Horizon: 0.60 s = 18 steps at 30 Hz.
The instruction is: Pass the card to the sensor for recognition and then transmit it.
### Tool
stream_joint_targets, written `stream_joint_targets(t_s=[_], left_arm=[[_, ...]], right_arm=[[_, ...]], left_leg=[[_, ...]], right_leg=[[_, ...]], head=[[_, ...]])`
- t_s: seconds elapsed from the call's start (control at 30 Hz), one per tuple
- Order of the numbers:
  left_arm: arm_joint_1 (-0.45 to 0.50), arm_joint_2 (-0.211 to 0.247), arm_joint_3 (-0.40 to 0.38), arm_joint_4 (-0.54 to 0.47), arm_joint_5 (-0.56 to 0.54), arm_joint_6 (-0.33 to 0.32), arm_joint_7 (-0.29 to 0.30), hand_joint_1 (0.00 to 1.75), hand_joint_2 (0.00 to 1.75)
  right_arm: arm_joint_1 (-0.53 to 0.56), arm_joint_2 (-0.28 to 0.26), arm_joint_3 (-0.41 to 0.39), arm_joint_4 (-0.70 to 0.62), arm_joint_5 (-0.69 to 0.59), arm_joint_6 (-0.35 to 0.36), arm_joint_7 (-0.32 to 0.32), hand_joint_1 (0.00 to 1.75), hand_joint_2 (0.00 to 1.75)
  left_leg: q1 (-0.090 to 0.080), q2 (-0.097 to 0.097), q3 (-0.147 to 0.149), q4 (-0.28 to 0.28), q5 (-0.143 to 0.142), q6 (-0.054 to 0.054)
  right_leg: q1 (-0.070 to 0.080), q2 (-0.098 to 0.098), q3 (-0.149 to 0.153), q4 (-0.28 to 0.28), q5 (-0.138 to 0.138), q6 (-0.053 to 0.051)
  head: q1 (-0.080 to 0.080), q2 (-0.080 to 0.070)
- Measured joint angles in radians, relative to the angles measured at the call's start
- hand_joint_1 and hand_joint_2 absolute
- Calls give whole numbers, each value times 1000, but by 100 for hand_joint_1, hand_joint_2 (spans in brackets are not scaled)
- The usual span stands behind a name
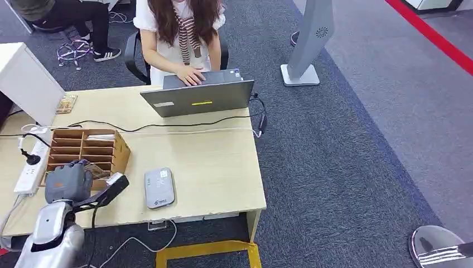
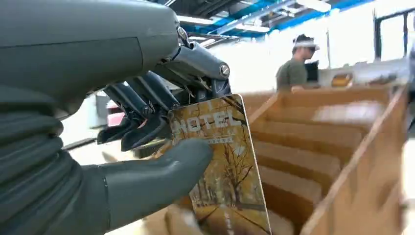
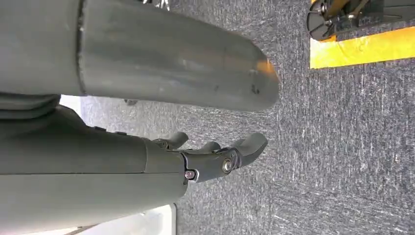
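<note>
A hotel key card (image 2: pixel 222 166), printed with autumn trees and the word HOTEL, is pinched in the left hand (image 1: pixel 68 182) between the thick thumb and the darker fingers (image 2: pixel 147 105), which are curled onto its far face. The card is held upright at the near left end of the wooden slotted card rack (image 1: pixel 86 148), whose dividers are seen just beyond it in the left wrist view. The grey card reader (image 1: pixel 159 187) lies flat on the desk (image 1: pixel 212 167), a little to the right of the hand and apart from it.

The card appears to have been taken from the rack, so the carry to the reader is judged to be the step in hand. The pinch should be kept firm, the card lifted clear of the rack wall, then swung right and laid flat close over the reader's top face.

The right hand (image 3: pixel 215 156) hangs beside the body over the carpet, fingers loosely apart, nothing held.
</note>
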Motion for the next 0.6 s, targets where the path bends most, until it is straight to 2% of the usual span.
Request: stream_joint_targets(t_s=[0.2, 0.37, 0.43, 0.5, 0.6], left_arm=[[27, 3, -21, -421, 97, -143, 3, 175, 175], [11, 37, -67, -719, 119, -212, 7, 175, 175], [1, 50, -87, -797, 122, -234, 8, 175, 175], [-25, 55, -110, -848, 111, -267, 39, 175, 175], [-116, 53, -121, -817, 49, -281, 106, 175, 175]], right_arm=[[1, 0, 0, 0, -30, -11, 7, 0, 0], [2, 0, 0, 0, -51, -20, 7, 0, 0], [2, 0, 0, 0, -53, -20, 7, 0, 0], [2, 0, 0, 0, -45, -14, 6, 0, 0], [-3, 0, 9, 0, -18, 3, -3, 0, 0]], left_leg=[[0, 0, -1, 0, 0, 0], [0, 0, -1, 0, 0, 0], [0, 0, -1, 0, 0, 0], [0, 0, -1, 0, 0, 0], [0, -1, -1, 0, 0, 0]], right_leg=[[0, 0, -1, 0, 0, 0], [0, 0, -1, 0, 0, 0], [0, 0, -1, 0, 0, 0], [0, 0, -2, 0, 0, 0], [0, -1, -1, 0, 0, 0]], head=[[0, 0], [0, 0], [0, 0], [-1, 0], [0, 0]])
